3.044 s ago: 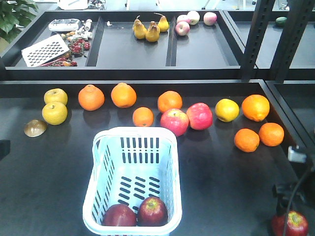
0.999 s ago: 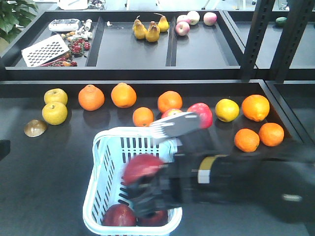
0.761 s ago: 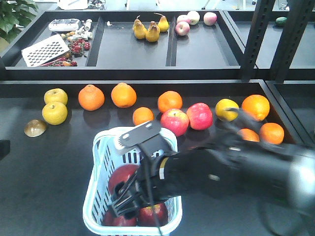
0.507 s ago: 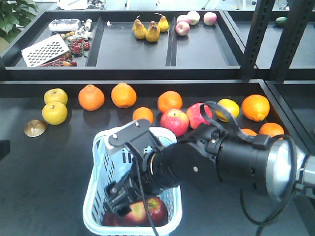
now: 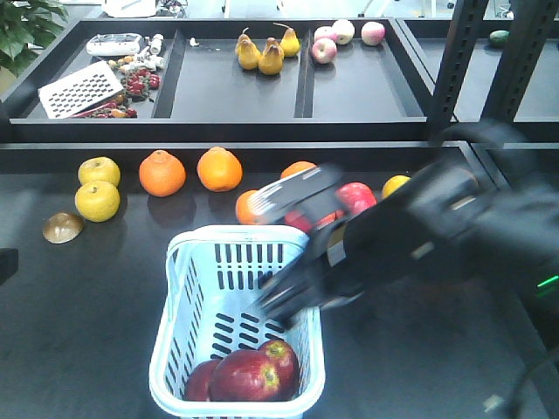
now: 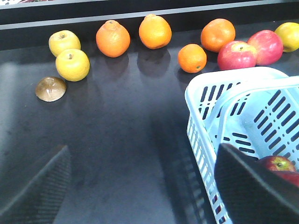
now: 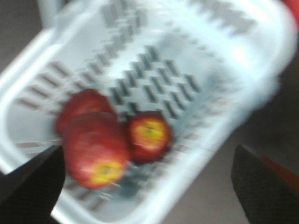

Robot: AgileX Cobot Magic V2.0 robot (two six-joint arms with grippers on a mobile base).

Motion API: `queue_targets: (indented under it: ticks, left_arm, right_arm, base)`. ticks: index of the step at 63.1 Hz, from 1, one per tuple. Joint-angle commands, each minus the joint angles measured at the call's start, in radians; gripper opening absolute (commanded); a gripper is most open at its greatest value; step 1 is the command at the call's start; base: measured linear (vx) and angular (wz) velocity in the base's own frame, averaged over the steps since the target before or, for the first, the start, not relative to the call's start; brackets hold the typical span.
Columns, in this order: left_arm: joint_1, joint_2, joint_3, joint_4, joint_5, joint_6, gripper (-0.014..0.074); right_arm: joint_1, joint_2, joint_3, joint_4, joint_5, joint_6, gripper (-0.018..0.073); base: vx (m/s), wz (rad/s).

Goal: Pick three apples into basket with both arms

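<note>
Three dark-red apples [image 5: 246, 374] lie bunched at the near end of the pale blue basket [image 5: 173, 345] on the dark counter [image 5: 79, 305]. The right end effector [image 7: 145, 186], fingers wide apart and empty, hangs blurred over the basket's right rim. The left end effector [image 6: 140, 186] is spread, holding nothing, over bare counter left of the basket.

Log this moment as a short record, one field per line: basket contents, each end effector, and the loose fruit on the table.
basket: pale blue, on the dark table
apples: three dark red, all in the basket's near end, bunched together
right end effector: blurred, above the basket's right rim; fingertips apart in the wrist view, nothing between them
left end effector: open, empty, left of the basket
pink-red apples: two, on the table beyond the basket
oranges: in the row behind the basket
yellow apples: two, far left
</note>
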Motion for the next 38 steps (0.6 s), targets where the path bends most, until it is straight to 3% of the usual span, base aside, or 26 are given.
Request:
queue_targets:
  ticks: [1, 10, 26, 38]
  left_arm:
    - [0.002, -0.005, -0.027, -0.005, -0.060, -0.010, 0.0588]
    - [0.002, -0.005, -0.027, -0.005, -0.060, -0.010, 0.0588]
    - [0.002, -0.005, -0.027, -0.005, -0.060, -0.010, 0.0588]
    - [0.002, -0.005, -0.027, -0.005, -0.060, -0.010, 0.0588]
  right_arm:
    - [-0.099, -0.091, -0.024, -0.020, 0.023, -0.026, 0.0671]
    - [-0.249, -0.179, -0.008, -0.015, 0.065, -0.084, 0.0668]
    - [-0.537, -0.406, 0.167, 0.028, 0.096, -0.131, 0.0654]
    - [-0.644, -0.561, 0.250, 0.028, 0.121, -0.116, 0.0630]
  base:
    - [0.00, 0.00]
    - [0.00, 0.00]
    - [0.00, 0.00]
    - [0.00, 0.00]
